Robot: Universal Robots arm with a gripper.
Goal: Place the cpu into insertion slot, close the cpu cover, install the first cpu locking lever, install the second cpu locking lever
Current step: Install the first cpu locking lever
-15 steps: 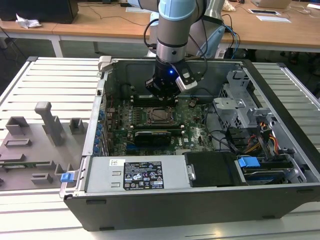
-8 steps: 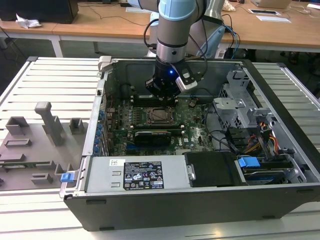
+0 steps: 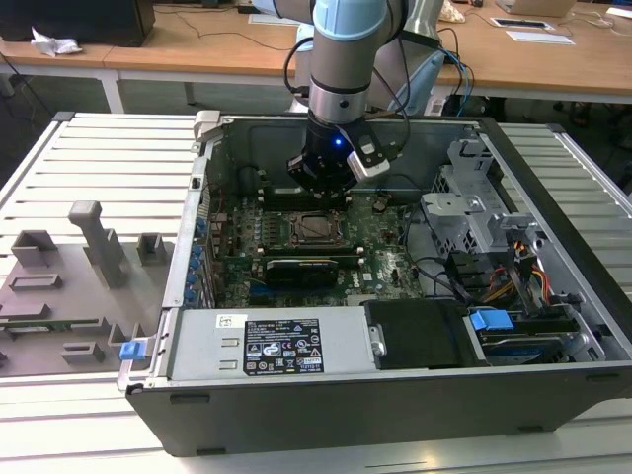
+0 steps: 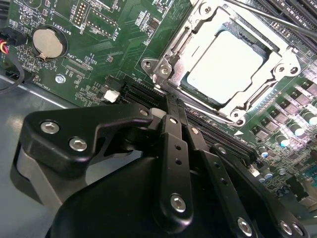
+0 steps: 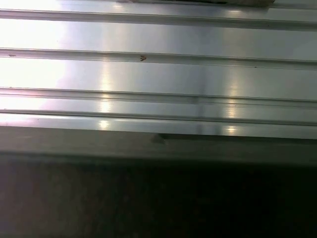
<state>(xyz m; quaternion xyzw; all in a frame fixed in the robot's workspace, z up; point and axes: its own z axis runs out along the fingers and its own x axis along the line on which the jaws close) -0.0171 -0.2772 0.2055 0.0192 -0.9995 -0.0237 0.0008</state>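
Note:
The cpu (image 4: 225,64), a flat silvery square, lies seated in the insertion slot (image 3: 318,228) on the green motherboard (image 4: 129,34). The cpu cover (image 4: 171,64), a metal frame with a big window, lies down flat around the chip. A thin lever rod (image 4: 277,17) runs along the far side of the socket. My gripper (image 4: 168,106) hangs just above the board beside a corner of the socket, shut and holding nothing. In the exterior view the gripper (image 3: 321,188) sits right behind the socket inside the open computer case.
A coin battery (image 4: 48,42) sits on the board near the gripper. A long black card (image 3: 306,269) lies in front of the socket. The power supply (image 3: 267,346), drive cage (image 3: 464,212) and cables (image 3: 513,276) crowd the case. A grey fixture plate (image 3: 59,286) rests on the ribbed table (image 5: 158,74).

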